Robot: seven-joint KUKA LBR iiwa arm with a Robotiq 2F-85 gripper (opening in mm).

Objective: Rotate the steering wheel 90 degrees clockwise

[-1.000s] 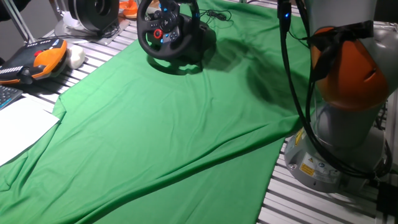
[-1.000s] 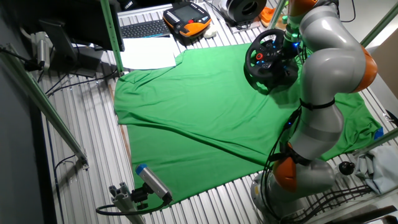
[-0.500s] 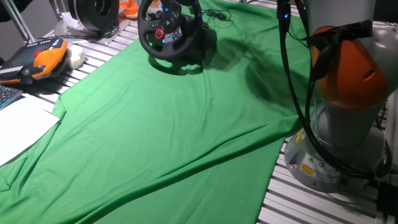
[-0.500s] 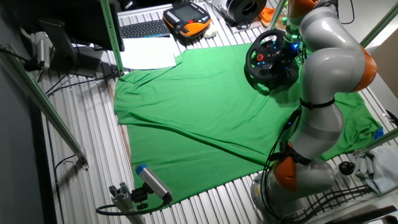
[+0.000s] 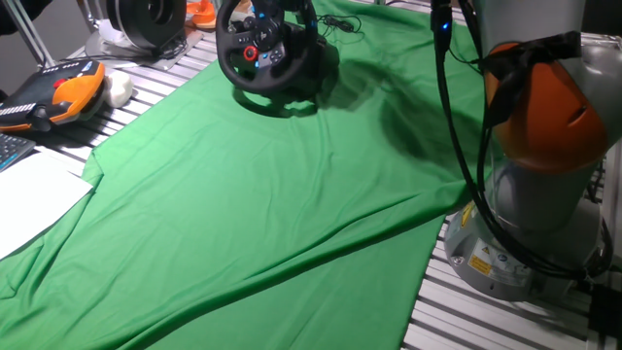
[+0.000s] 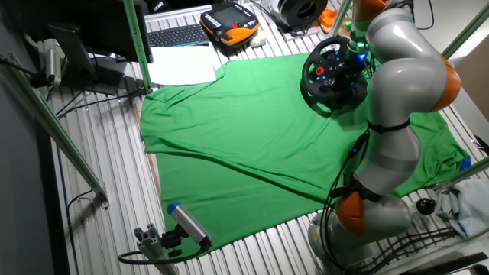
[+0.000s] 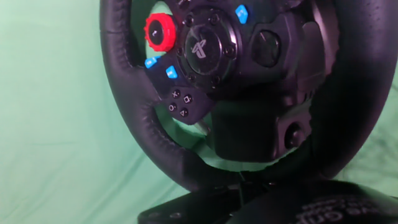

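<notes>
The black steering wheel (image 5: 257,51) stands on its black base at the far end of the green cloth (image 5: 272,214); it also shows in the other fixed view (image 6: 327,71). The hand view is filled by its thick rim (image 7: 134,118) and its hub (image 7: 205,50), with a red knob and blue buttons. My gripper (image 6: 354,58) is at the wheel's upper far side, right against the rim, and is mostly cut off at the top of one fixed view (image 5: 292,14). No fingers show in the hand view, so I cannot see whether they hold the rim.
A black-and-silver drum-like object (image 5: 146,19) stands behind the wheel to the left. An orange-and-black pendant (image 5: 53,92), white paper (image 5: 29,194) and a keyboard (image 6: 176,36) lie left of the cloth. A cable (image 5: 340,21) trails behind the wheel. The arm's base (image 5: 530,224) stands at the right.
The wheel's hub has turned a little, its red knob shifting slightly. The arm's upper part has shifted slightly with it.
</notes>
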